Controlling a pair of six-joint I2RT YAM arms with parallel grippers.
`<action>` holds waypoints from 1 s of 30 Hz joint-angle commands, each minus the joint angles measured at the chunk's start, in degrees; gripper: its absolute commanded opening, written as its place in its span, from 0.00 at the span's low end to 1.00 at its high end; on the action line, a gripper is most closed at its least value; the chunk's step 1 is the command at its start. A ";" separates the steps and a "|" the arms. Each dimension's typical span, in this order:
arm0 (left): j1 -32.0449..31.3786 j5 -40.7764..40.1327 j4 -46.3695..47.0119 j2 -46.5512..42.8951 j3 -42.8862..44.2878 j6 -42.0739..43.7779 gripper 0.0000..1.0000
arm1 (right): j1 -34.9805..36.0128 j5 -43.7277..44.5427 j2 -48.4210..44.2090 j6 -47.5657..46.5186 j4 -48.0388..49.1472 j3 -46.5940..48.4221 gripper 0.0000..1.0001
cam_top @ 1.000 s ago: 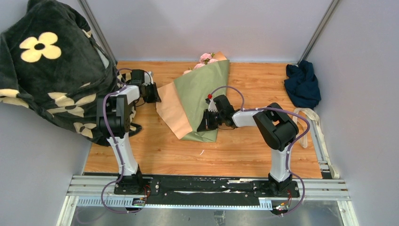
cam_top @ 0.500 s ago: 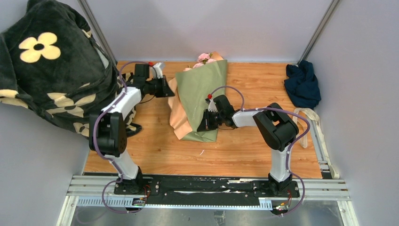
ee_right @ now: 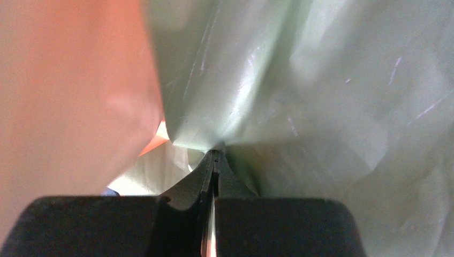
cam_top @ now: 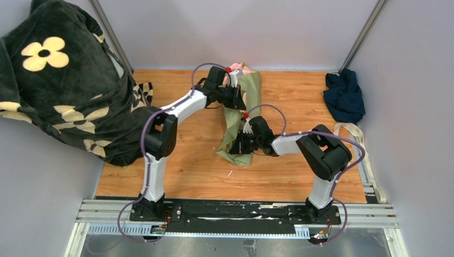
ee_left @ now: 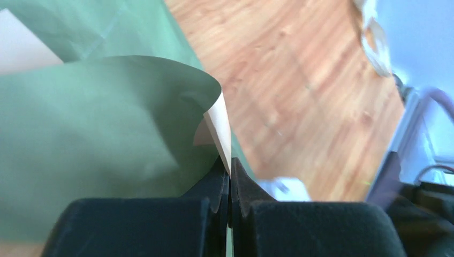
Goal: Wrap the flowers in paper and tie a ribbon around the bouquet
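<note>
Olive face of the paper [cam_top: 235,115]: thin, matt with a faint sheen, finely creased; reverse tan kraft. Wood-grain table [cam_top: 300,91]: smooth, satin. At 10 o'clock, blanket [cam_top: 59,80]: thick plush fleece, dark with cream prints. At 2 o'clock, navy cloth [cam_top: 343,96]: matt, crumpled. At 3 o'clock, ribbon [cam_top: 353,130]: cream fabric. At 6 o'clock, rails [cam_top: 107,217]: bare metal. Both left gripper [ee_left: 230,174] and right gripper [ee_right: 214,160]: matt black plastic.

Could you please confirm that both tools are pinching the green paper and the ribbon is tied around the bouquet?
Not quite: the ribbon lies loose at the table's right edge, untied, as the top external view shows. The left tool and right tool do both pinch the paper.
</note>
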 commanded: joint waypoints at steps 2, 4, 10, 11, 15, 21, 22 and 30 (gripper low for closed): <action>-2.55 -6.21 -5.51 9.89 8.92 5.39 0.00 | 3.96 7.30 -5.87 1.18 3.47 -5.06 0.00; -2.94 -6.70 -5.17 11.52 9.16 5.57 0.00 | 5.19 10.38 -9.52 2.35 0.55 -6.10 0.00; -3.45 -11.19 -4.19 12.68 6.79 10.34 0.00 | 5.98 22.31 -23.76 4.62 -20.95 -6.74 0.00; -3.53 -12.23 -4.12 12.75 6.27 11.18 0.00 | 5.73 23.40 -24.76 4.26 -24.71 -6.16 0.00; -3.56 -13.23 -4.42 12.86 5.27 12.51 0.00 | -0.52 24.28 -27.37 0.32 -33.46 -4.79 0.04; -3.63 -11.76 -3.51 10.32 3.39 9.99 0.00 | -18.17 2.02 -16.91 -10.12 -23.91 0.73 0.42; -3.64 -10.96 -2.98 9.48 2.64 9.08 0.00 | -19.52 0.54 -14.00 -11.32 -24.52 2.99 0.49; -6.56 -5.53 -2.84 4.83 5.06 4.42 0.00 | -21.63 -7.83 8.61 -12.21 -19.95 15.53 0.18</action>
